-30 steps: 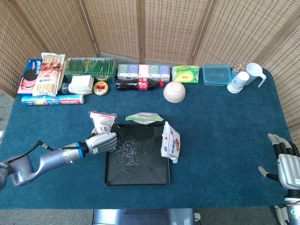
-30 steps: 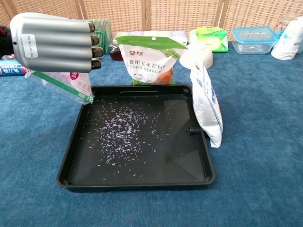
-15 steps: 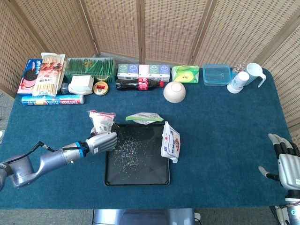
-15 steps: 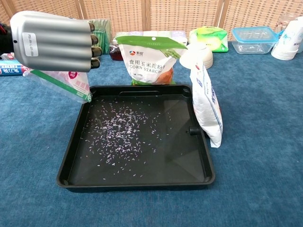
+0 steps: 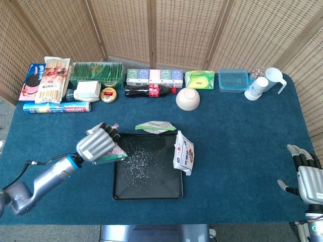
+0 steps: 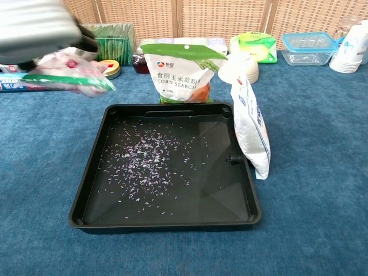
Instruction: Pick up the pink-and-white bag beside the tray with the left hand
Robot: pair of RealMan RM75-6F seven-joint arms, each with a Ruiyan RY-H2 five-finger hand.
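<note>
My left hand [image 5: 96,143] grips the pink-and-white bag [image 6: 68,75] and holds it in the air over the left rim of the black tray [image 5: 121,191]. In the chest view the hand [image 6: 34,26] is blurred at the top left, with the bag hanging tilted beneath it. In the head view only the bag's green-edged end [image 5: 112,156] shows under the fingers. My right hand [image 5: 308,174] hangs open at the far right edge, holding nothing.
A corn starch bag [image 6: 179,72] stands at the tray's far rim and a white-and-blue bag [image 6: 253,129] leans on its right rim. Grains are scattered in the tray. Boxes, a cola bottle [image 5: 150,91], a bowl [image 5: 187,98] and cups line the back.
My left hand has kept its grip on the pink-and-white bag and turned with it in the air, at about the same height. The right hand has stayed put.
</note>
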